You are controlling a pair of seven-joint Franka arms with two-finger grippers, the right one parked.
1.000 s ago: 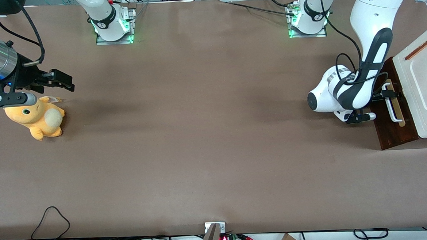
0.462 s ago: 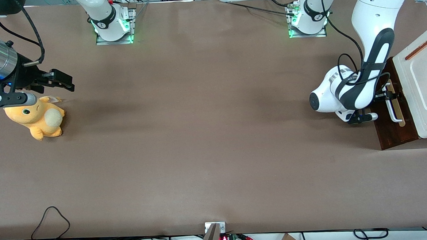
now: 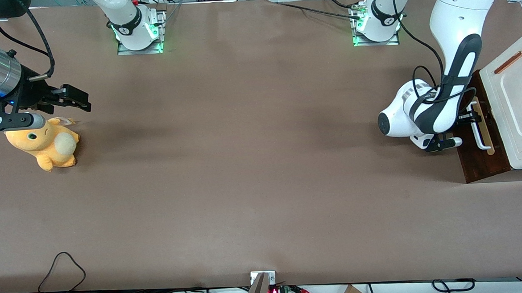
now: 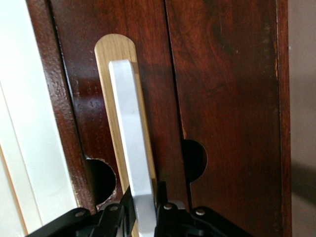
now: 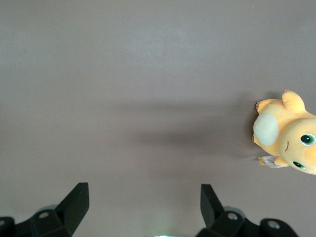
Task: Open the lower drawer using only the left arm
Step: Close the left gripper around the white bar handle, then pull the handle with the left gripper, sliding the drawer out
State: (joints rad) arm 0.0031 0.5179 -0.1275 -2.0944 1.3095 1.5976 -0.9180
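claw [image 4: 144, 210] | tips cropped, clamping white handle [image 4: 132, 148] | lower drawer [image 3: 480, 155]

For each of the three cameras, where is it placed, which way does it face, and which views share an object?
Front view: high above the table, facing down; the left arm reaches the lower drawer.
Left wrist view: on the working wrist, facing the lower drawer; the gripper is at the white handle.
Right wrist view: faces the table and plush toy.
Shared: the drawer in the first two; the plush toy in the front and right wrist views.
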